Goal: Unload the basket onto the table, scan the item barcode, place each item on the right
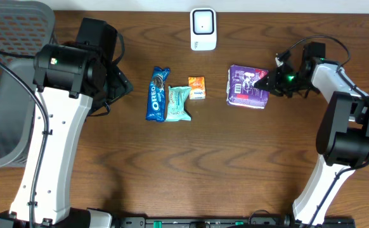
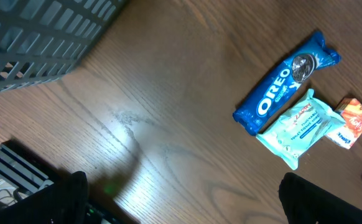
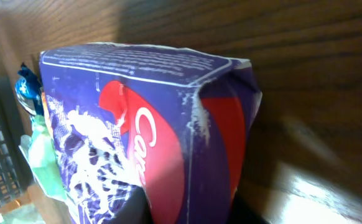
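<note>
- Your right end effector (image 1: 265, 81) is pinched onto the right edge of the purple pack (image 1: 246, 87).
- That pack lies on the desk (image 1: 191, 158), to the right of the small orange box (image 1: 197, 87) and near the white scanner (image 1: 203, 29).
- Your left end effector (image 2: 184, 196) hangs wide open and empty, left of the blue cookie pack (image 2: 287, 82).

Purple pack (image 3: 168, 93) overflows the right wrist view's bottom edge, its lettering cropped; right gripper (image 1: 265, 82) fingertips lost against its edge overhead.
</note>
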Motion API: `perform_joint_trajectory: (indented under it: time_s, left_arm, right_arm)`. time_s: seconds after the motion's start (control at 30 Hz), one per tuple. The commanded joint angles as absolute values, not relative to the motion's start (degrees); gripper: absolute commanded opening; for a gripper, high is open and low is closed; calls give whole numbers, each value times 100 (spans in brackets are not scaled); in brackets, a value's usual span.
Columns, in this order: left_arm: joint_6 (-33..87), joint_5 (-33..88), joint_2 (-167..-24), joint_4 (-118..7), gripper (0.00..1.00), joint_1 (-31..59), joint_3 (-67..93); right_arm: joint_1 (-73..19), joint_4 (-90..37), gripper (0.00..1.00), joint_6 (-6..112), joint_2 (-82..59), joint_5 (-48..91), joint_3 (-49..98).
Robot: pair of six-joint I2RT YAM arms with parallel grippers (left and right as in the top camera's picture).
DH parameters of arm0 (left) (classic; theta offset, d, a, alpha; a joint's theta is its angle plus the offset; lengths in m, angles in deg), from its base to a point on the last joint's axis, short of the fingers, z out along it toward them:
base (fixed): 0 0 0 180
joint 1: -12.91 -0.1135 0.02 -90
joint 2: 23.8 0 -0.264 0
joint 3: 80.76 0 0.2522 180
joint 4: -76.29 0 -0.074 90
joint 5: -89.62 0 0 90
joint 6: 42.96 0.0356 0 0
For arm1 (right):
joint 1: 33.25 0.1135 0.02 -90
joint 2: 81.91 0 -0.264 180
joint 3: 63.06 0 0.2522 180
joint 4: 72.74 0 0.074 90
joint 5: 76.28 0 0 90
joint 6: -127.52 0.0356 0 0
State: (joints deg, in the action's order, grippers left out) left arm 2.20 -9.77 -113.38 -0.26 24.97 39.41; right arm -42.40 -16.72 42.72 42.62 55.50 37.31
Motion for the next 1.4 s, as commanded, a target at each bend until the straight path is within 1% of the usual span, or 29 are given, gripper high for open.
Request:
perform_joint_trajectory:
  time_s: [0.0,0.07,0.17,0.27,0.4,0.47,0.53,0.73,0.83,0.9,0.93,0.97,1.03,1.07,1.1,1.2,1.27,1.3,1.37]
  left_arm:
    - [194,-1095,-11342,-2,98,2481,3928]
    - [194,-1095,-11342,-2,98,2481,3928]
    - [194,-1095,-11342,-2,98,2481,3928]
    - [194,-1095,-11342,-2,98,2481,3928]
    - [194,-1095,-11342,-2,98,2481,3928]
    - [194,-1095,-11342,-2,98,2481,3928]
    - [194,-1095,-11342,-2,98,2481,3928]
    - [194,-1095,-11342,-2,98,2481,3928]
    - [194,-1095,-11342,-2,98,2481,3928]
    - [194,-1095,-11342,-2,98,2481,3928]
    - [194,-1095,-11342,-2,98,2481,3928]
    - [194,-1095,-11342,-2,98,2481,3928]
    - [194,-1095,-11342,-2,98,2481,3928]
    - [194,-1095,-11342,-2,98,2481,3928]
    - [194,-1095,-11342,-2,98,2481,3928]
    - [194,-1095,-11342,-2,98,2481,3928]
    - [194,-1095,-11342,-2,98,2481,3928]
    - [194,-1095,-11342,-4,98,2481,3928]
    - [194,-1095,-11342,-2,98,2481,3928]
  right_arm:
    - [-4327,-1331,7,4350,3816,5047,4304]
    - [-4266,-972,6,4348,3593,4299,4608]
    - [-4069,-548,1,4350,3272,2848,4909]
    - [-3750,-382,1,4446,2977,1303,4947]
    - [-3129,-161,1,5041,2902,-1501,4925]
    - [-2760,-76,1,5614,2977,-3257,4813]
    - [-2386,-19,1,5957,3121,-4308,4737]
    - [-1735,-109,1,5979,3670,-4439,4732]
    - [-1383,-144,15,5976,4050,-4026,4732]
    - [-1180,-177,23,5976,4209,-3716,4735]
    - [-1095,-196,24,5979,4251,-3606,4735]
    - [-977,-229,29,5979,4271,-3473,4735]
    - [-800,-312,40,5979,4258,-3298,4741]
    - [-716,-341,52,5976,4231,-3235,4763]
    - [-616,-349,61,5976,4209,-3178,4822]
    - [-389,-339,74,5867,4168,-2951,5115]
    - [-292,-258,87,5651,4150,-2747,5438]
    - [-268,-151,91,5631,4146,-2677,5677]
    - [-279,83,91,5631,4146,-2546,6127]
